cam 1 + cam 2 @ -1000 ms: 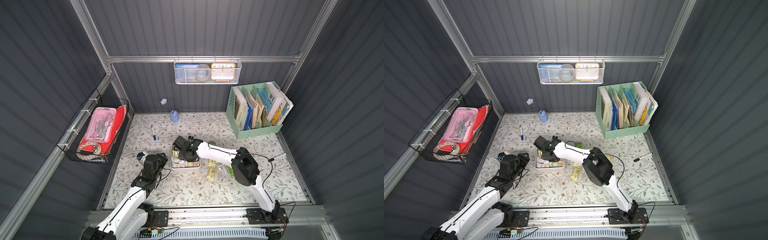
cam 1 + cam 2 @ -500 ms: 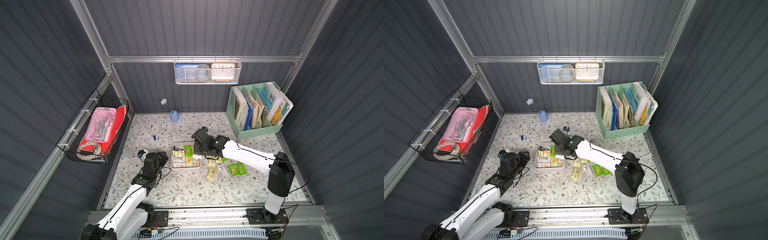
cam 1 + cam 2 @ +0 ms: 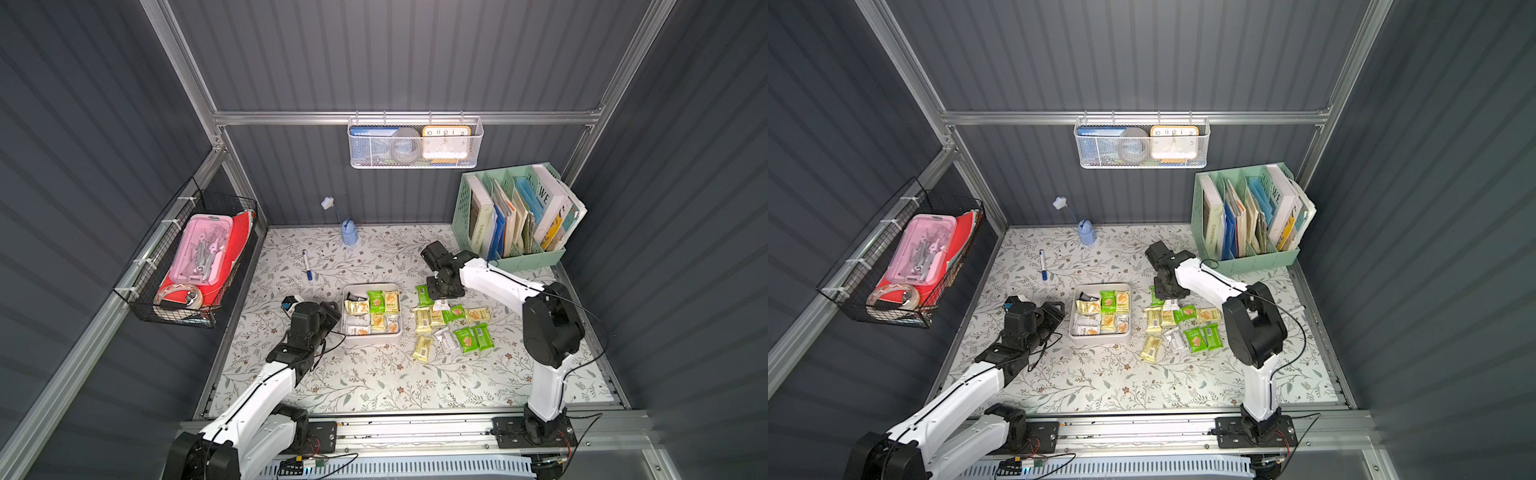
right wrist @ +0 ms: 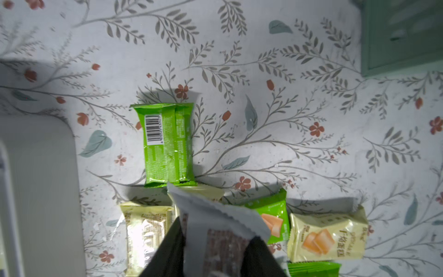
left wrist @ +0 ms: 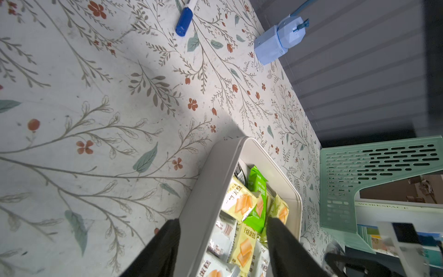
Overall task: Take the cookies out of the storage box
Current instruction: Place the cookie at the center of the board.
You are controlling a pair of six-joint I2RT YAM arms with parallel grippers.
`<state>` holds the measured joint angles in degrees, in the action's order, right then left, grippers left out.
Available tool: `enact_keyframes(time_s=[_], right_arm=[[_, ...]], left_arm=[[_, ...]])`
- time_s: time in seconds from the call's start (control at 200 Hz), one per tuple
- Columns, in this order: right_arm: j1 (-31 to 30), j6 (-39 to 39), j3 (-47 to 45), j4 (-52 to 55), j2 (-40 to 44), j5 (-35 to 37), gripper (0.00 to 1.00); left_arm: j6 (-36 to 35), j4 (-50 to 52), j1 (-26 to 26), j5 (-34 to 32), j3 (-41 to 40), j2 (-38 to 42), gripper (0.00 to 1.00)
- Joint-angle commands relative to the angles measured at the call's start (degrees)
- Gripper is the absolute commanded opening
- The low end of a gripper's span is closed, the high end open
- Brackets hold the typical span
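Note:
The storage box (image 3: 371,337), a shallow white tray, sits mid-table in both top views and holds several cookies (image 3: 376,301) in green, pale yellow and white. More cookies (image 3: 465,338) lie loose on the table to its right. My right gripper (image 3: 442,297) hangs over the back of that pile, shut on a white cookie packet (image 4: 215,220). In the right wrist view, a green packet (image 4: 167,146) lies barcode-up just beyond it. My left gripper (image 5: 224,221) is open astride the box's left wall (image 5: 211,187), with one finger outside and one over the packets inside.
A mint-green file holder (image 3: 515,216) with books stands at the back right, close behind my right arm. A blue pen (image 3: 306,266) and a small blue bottle (image 3: 349,232) lie at the back left. A wire basket (image 3: 187,266) hangs on the left wall.
My right gripper has swung from over the storage box to the right, carrying the white packet over the loose pile. The left arm has shifted slightly right, toward the box.

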<state>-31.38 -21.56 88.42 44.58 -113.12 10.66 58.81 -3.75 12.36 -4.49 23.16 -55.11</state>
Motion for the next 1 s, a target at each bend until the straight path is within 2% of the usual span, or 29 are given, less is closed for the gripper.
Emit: enact_keyframes(time_s=[0.0,0.22,0.38,0.46,0.53,0.77,0.9,0.996], right_arm=[[2.1,5.2,3.7,3.8,-3.1,-1.4,0.33],[4.8,8.1,8.0,3.1,-8.4,-5.3,0.34],[5.9,8.7,11.7,2.8,-12.2,-5.3,0.35],[6.3,8.9,12.9,3.0,-13.7,-5.8,0.37],[6.3,9.1,13.1,2.8,-14.1,-5.7,0.43],[5.8,9.5,13.5,3.7,-9.6,-2.4,0.62],[2.8,10.4,12.6,3.7,-4.9,-1.1,0.63],[-0.8,12.1,10.8,1.5,-1.5,-4.3,0.63]], left_arm=[[-1.7,-1.2,-0.3,1.5,1.4,-0.5,0.62],[-1.8,-2.0,-0.3,2.0,1.6,-1.7,0.62],[-1.5,-3.0,-0.3,2.4,1.6,-2.6,0.62],[-1.5,-3.3,-0.3,2.5,1.6,-3.1,0.62],[-1.4,-3.6,-0.3,2.7,1.5,-3.4,0.62],[-1.3,-3.9,-0.4,3.1,1.5,-3.9,0.62],[-1.1,-5.1,-0.7,3.4,0.8,-4.3,0.62],[-0.6,-5.9,-1.7,4.0,0.1,-4.8,0.62]])
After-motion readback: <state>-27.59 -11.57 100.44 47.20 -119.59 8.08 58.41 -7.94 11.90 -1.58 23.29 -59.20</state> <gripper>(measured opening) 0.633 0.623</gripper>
